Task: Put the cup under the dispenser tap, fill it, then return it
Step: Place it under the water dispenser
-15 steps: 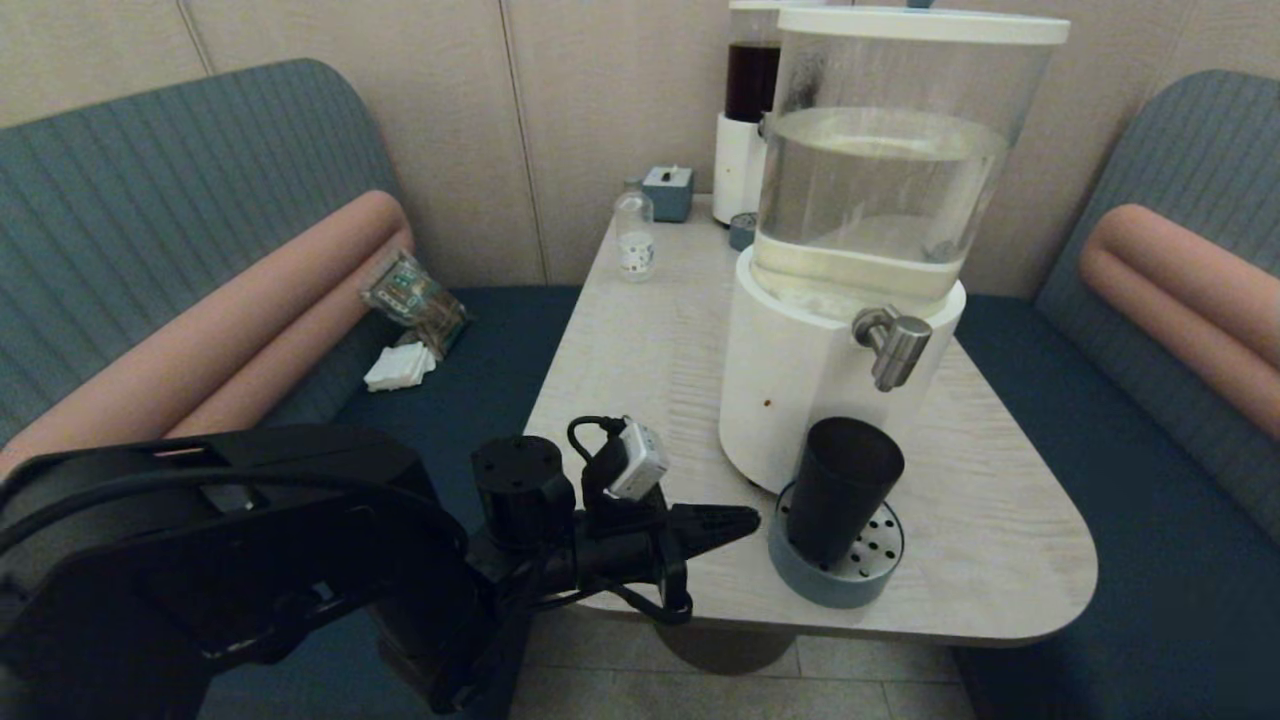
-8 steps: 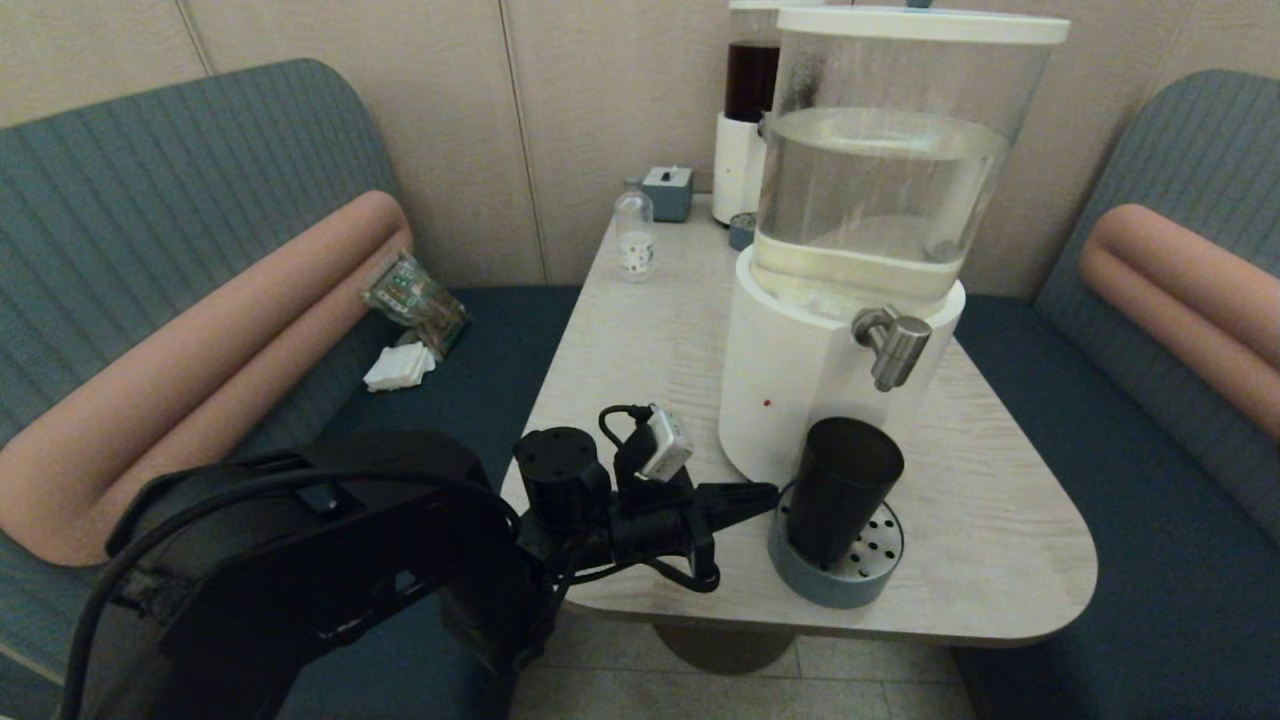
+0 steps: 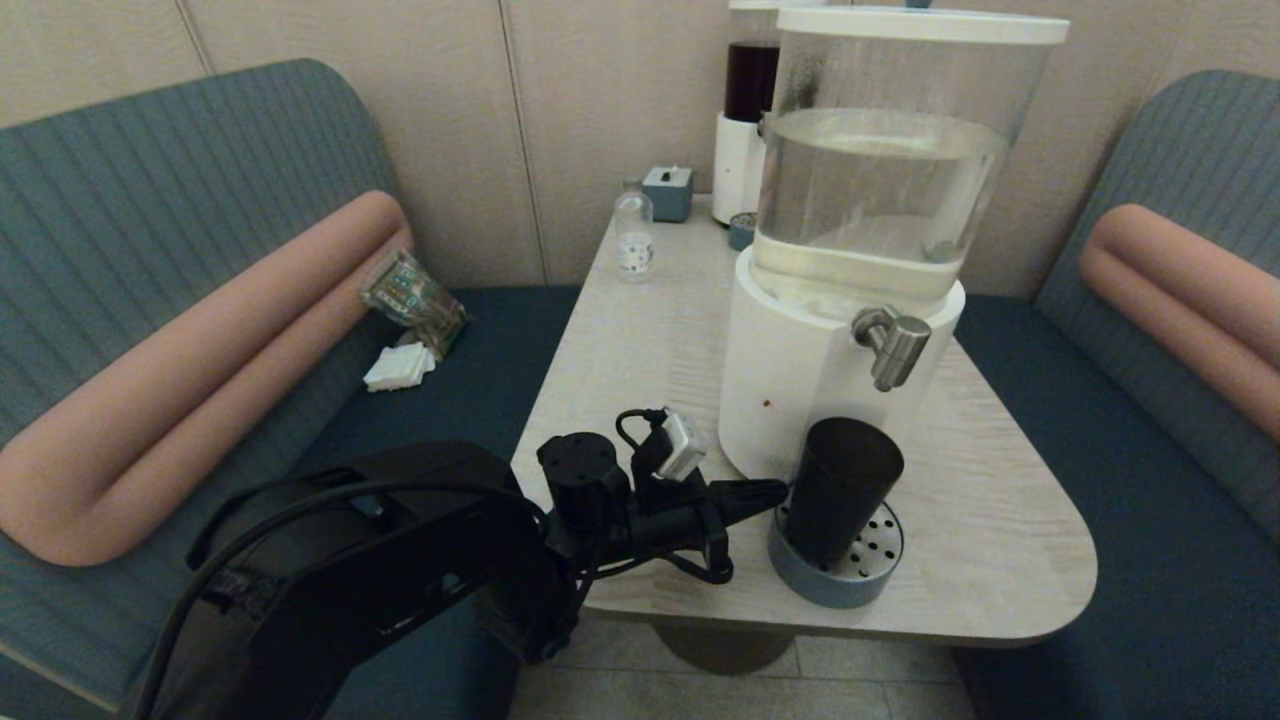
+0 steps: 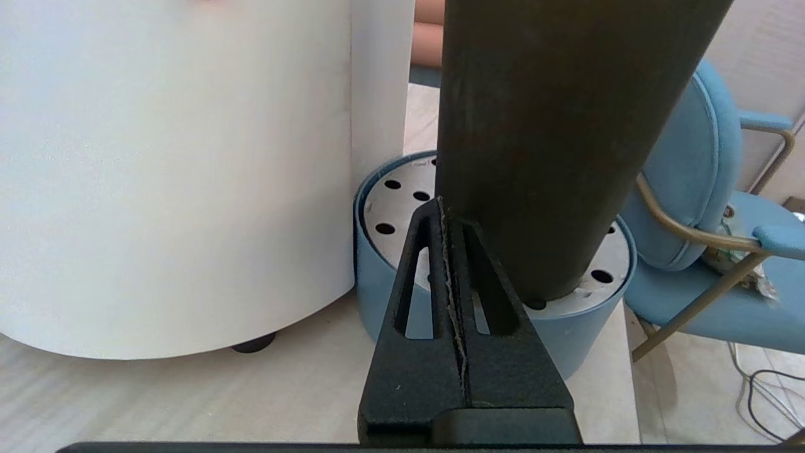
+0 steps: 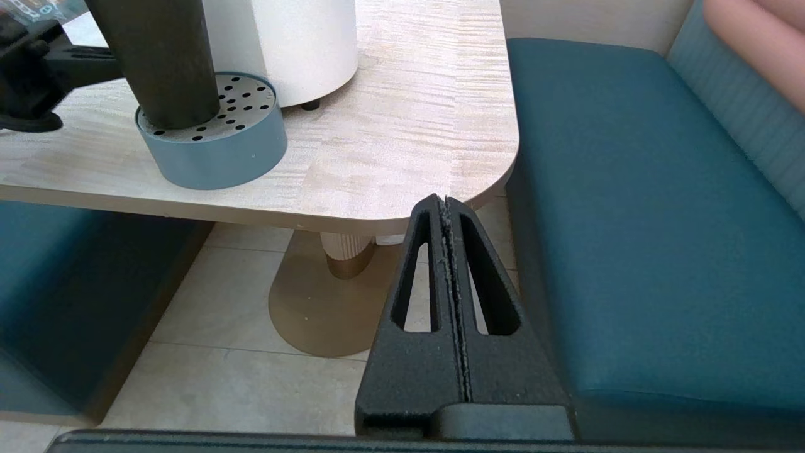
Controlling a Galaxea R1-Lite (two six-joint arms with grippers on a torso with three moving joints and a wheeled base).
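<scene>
The cup (image 3: 842,487) is dark, tall and smooth, with no handle. It stands on the round blue drip tray (image 3: 838,580), right at the tips of the left gripper (image 3: 775,490), below the dispenser tap (image 3: 893,345). Both grippers' jaws are pressed together, holding nothing; the right gripper (image 5: 445,204) is by the table edge.

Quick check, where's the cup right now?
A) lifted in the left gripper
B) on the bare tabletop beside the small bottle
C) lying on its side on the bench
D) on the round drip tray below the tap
D: the cup stands upright on the perforated drip tray under the tap; the left gripper, fingers shut, is at its side, not holding it.
</scene>
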